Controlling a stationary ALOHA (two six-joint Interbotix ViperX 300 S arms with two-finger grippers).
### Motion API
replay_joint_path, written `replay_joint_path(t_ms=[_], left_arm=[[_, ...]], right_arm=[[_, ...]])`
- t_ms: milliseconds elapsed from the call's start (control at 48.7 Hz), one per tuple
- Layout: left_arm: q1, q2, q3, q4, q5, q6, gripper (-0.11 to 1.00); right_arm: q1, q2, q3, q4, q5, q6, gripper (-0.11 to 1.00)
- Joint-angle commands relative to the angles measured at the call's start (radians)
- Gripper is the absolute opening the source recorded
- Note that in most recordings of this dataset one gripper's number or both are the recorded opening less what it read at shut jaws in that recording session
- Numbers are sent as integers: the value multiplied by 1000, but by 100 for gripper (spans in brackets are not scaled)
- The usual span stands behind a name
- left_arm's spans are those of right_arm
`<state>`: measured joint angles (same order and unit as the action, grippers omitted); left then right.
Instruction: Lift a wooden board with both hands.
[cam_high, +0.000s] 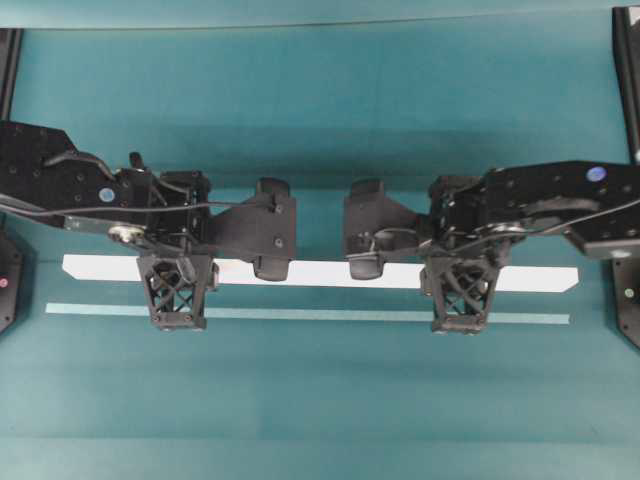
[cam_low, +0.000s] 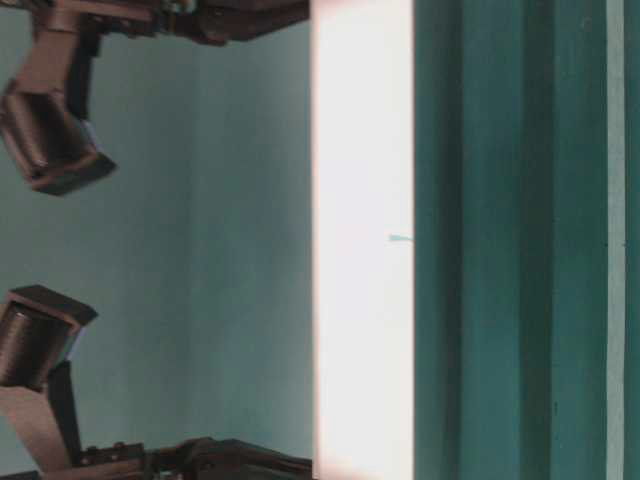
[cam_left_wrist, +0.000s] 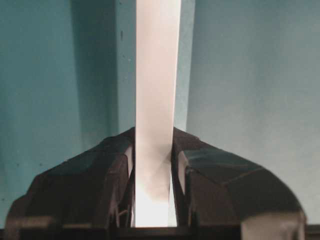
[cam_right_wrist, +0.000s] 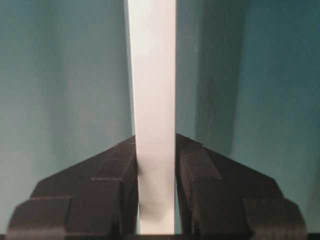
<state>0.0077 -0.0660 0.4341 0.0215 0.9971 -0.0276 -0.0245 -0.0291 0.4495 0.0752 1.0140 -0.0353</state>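
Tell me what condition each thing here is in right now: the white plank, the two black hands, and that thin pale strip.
wooden board: level, gripped near both ends, apparently raised above the table.
left hand: shut on the board, fingers pressed against both its sides.
right hand: shut on the board in the same way.
pale strip: lying flat on the table, touched by nothing.

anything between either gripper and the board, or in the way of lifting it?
Nothing visible. Both wrist views show the wooden board clamped directly between the jaws of the left gripper and right gripper. The overhead view shows no object above it; the teal strip lies apart.
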Motion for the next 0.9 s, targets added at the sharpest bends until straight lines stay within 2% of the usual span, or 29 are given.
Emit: replay_joint_path(t_ms=[0, 411, 616, 884], left_arm=[[3, 0, 9, 5, -38, -6, 17], [5, 52, 107, 5, -195, -14, 17], [8, 78, 120, 5, -259, -21, 17], [6, 121, 121, 5, -282, -17, 17]], right_arm=[[2, 26, 2, 3, -25, -20, 21], [-12, 66, 51, 3, -133, -40, 21], [6, 94, 95, 5, -229, -35, 21], [9, 117, 98, 6, -244, -40, 21]])
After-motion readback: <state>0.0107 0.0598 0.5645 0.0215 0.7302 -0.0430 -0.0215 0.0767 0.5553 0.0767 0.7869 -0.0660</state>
